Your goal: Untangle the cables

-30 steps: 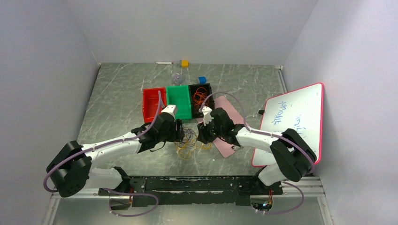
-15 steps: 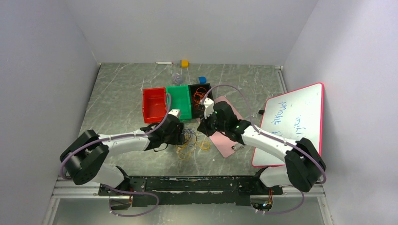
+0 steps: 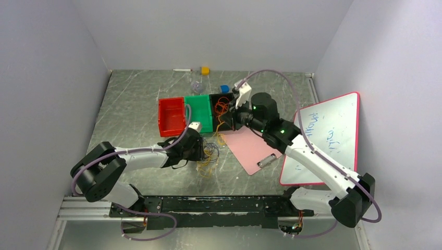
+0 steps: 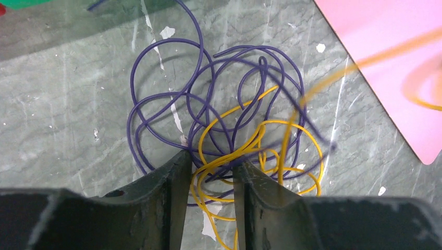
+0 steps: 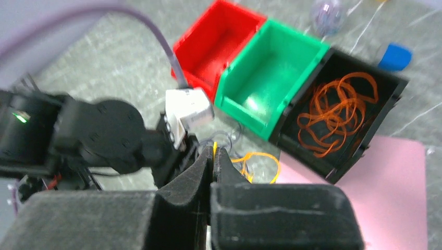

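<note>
The cables (image 4: 229, 125) lie on the table as a tangle of purple and yellow loops (image 3: 208, 155). My left gripper (image 4: 211, 169) is low over the tangle's near edge, open, and several yellow and purple strands run loose through the gap between its fingers. My right gripper (image 5: 213, 152) is shut on a yellow cable and held up in front of the black bin (image 3: 233, 101). That cable (image 4: 333, 78) runs slack from the tangle across the left wrist view, and a yellow loop (image 5: 259, 159) hangs below the right fingertips. More orange cables (image 5: 336, 112) lie in the black bin.
Red bin (image 3: 161, 117), green bin (image 3: 199, 100) and the black bin stand in a row behind the tangle. A pink clipboard (image 3: 255, 151) lies to its right, and a whiteboard (image 3: 326, 135) leans further right. A yellow block (image 3: 205, 70), a blue block (image 3: 224, 88) and a clear ball (image 3: 196, 86) sit at the back.
My right gripper shut on a yellow cable and rose back toward the black bin, lifting it, still slack. My left gripper moved onto the tangle and its jaws narrowed.
</note>
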`<state>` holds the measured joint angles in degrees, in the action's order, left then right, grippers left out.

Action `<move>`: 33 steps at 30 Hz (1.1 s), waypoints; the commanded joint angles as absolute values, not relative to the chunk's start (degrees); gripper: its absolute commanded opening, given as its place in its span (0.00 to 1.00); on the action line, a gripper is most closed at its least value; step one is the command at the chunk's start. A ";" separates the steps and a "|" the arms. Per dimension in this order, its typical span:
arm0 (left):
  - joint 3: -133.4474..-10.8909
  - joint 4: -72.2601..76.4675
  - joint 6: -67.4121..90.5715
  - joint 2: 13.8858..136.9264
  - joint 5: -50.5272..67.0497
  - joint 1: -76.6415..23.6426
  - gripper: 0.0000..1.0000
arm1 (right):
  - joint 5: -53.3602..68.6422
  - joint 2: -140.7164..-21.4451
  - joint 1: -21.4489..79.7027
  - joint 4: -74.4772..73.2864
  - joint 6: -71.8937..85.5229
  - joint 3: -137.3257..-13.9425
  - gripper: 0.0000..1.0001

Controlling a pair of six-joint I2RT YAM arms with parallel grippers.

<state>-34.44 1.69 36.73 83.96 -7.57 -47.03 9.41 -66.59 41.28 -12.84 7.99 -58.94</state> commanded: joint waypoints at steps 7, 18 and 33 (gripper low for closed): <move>-32.34 2.58 37.78 85.78 -6.11 -46.77 0.32 | 2.01 -63.55 41.46 -19.57 9.24 -77.18 0.00; -31.25 4.29 38.33 86.13 -5.28 -46.76 0.18 | -9.20 -63.15 41.43 -20.90 5.53 -93.35 0.00; -30.03 4.47 38.51 83.96 -6.04 -46.77 0.20 | -22.85 -63.42 41.44 -20.02 -4.13 -104.75 0.00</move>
